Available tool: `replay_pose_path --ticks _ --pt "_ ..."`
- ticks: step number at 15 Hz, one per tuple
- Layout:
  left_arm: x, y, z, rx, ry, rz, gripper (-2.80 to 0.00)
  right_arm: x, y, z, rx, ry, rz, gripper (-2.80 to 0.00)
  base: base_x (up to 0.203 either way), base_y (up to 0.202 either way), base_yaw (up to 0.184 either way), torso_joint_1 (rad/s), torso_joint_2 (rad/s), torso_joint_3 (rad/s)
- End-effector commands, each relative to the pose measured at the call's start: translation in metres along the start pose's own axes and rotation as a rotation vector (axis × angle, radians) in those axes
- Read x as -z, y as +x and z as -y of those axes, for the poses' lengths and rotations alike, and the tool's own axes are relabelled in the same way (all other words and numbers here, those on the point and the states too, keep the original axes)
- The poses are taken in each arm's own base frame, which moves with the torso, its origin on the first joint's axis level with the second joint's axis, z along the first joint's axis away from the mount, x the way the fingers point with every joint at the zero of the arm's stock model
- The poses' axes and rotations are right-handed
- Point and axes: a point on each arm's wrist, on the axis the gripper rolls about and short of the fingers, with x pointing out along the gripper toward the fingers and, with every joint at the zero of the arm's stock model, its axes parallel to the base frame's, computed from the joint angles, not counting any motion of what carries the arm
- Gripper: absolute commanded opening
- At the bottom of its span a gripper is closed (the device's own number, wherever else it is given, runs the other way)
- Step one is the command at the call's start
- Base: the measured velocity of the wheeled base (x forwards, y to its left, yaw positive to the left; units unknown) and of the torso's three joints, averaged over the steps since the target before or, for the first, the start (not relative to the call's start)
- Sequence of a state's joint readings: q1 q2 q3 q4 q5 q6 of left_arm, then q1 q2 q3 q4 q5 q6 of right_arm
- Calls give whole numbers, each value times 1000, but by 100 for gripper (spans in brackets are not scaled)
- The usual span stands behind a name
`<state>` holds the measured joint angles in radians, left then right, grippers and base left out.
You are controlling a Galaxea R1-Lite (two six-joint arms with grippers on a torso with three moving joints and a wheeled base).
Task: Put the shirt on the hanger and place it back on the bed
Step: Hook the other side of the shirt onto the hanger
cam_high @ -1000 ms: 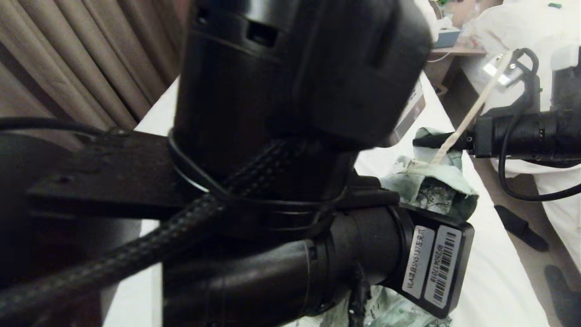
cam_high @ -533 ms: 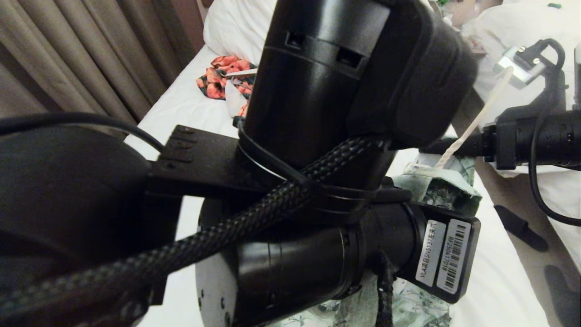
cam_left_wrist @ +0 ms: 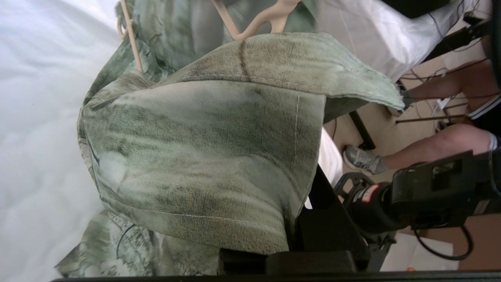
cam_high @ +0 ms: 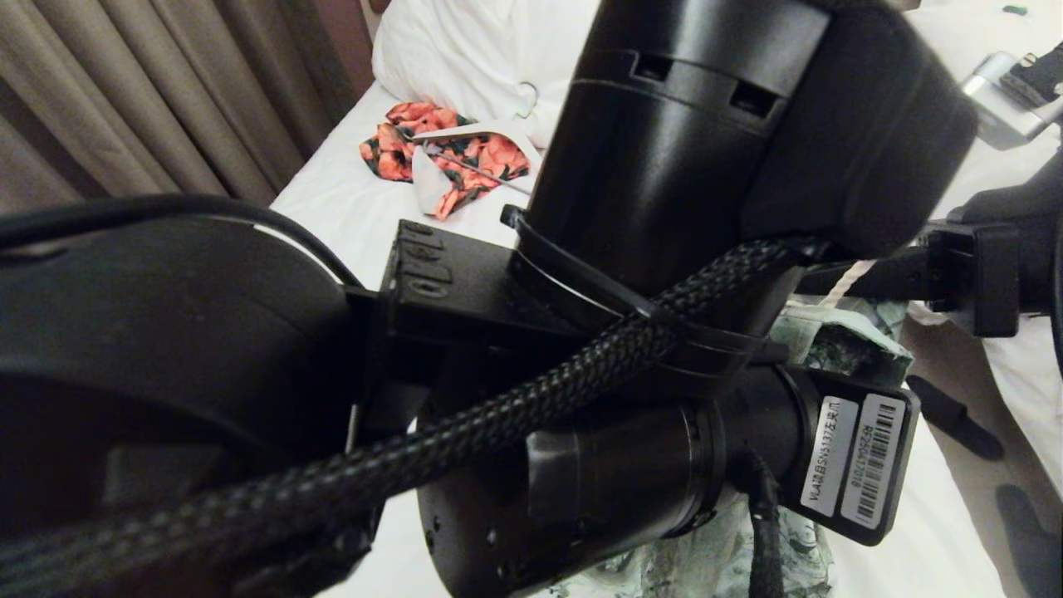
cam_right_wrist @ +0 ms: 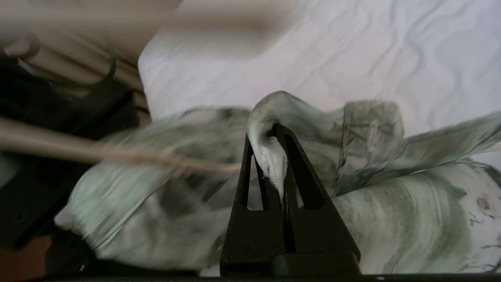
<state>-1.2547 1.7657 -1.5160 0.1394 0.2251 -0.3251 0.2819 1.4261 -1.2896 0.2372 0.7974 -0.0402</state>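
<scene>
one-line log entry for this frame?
left gripper: shut on shirt | right gripper: shut on shirt | hanger: inside shirt | over bed

Brown curtains (cam_high: 166,91) (pleated), tan floor (cam_high: 955,349)

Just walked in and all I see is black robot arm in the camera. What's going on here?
The robot is trying to get a green print shirt onto a cream hanger above the bed. The right gripper is shut on a fold of the shirt. The left arm fills the head view; the shirt is draped over the left gripper, hiding it, and the hanger pokes out beyond the cloth. An orange floral garment lies near the pillows.
</scene>
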Motion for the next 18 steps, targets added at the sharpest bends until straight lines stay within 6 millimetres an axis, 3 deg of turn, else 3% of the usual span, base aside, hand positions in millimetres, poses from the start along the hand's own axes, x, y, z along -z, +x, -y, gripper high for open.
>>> replay_pose_path --ticks 1,7,10,16,17,18 --pt "-3 2 0 -3 -15 9 -280 1 -4 -7 -12 -12 -7 -280 0 0 0 0 0 0" --pt "-14 -13 -13 -84 -42 69 -280 17 -15 13 107 65 -70 -280 0 0 0 0 0 0" --pt "-22 -17 -23 -124 -58 108 -280 30 -11 26 226 156 -171 -280 0 0 0 0 0 0" --pt "-26 -17 -29 -140 -70 124 -280 43 -10 24 359 273 -327 -280 0 0 0 0 0 0" --pt "-27 -18 -29 -141 -71 126 -280 45 -12 23 359 289 -341 0 0 0 0 0 0 0" --pt "-27 -18 -29 -139 -70 125 -280 46 -14 20 360 302 -354 0 0 0 0 0 0 0"
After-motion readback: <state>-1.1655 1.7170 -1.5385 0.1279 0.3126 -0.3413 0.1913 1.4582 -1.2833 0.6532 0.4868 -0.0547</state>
